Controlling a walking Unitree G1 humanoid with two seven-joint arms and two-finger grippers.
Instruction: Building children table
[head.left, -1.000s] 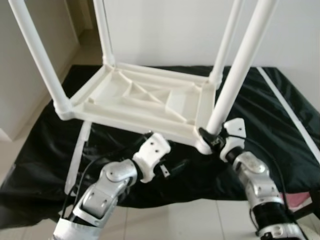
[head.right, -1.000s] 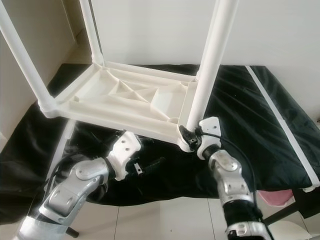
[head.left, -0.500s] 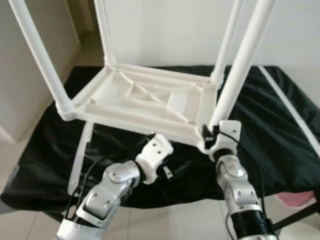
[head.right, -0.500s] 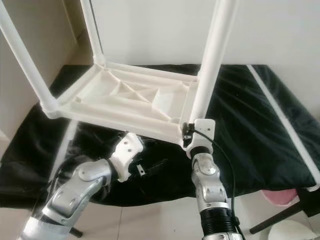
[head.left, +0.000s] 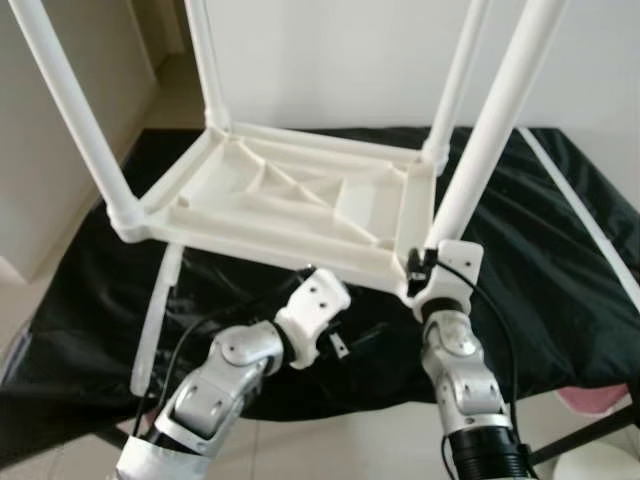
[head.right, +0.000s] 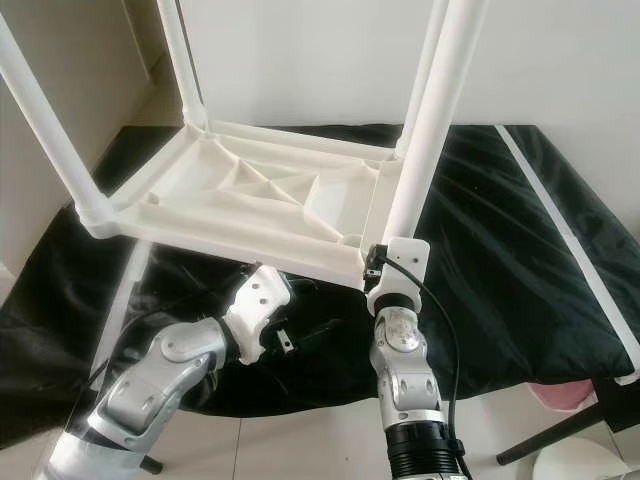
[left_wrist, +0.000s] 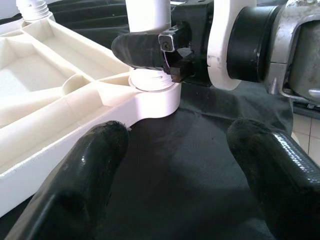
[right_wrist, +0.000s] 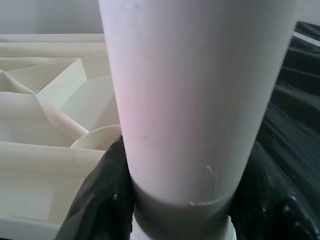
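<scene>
1. Four white legs stand up from the upturned tabletop (head.left: 290, 205), which lies on a black sheet (head.left: 540, 270); the build looks nearly finished.
2. The right pincer (head.right: 378, 262) is clamped round the base of the near right leg (head.left: 487, 130), just above its corner socket, so I judge this leg is being seated or tightened.
3. The left pincer (left_wrist: 175, 185) hangs spread wide, holding nothing, just beside that same corner.
4. A flat white strip runs along the sheet under the tabletop's left edge.
5. The tabletop's ribbed compartments hold nothing.
</scene>
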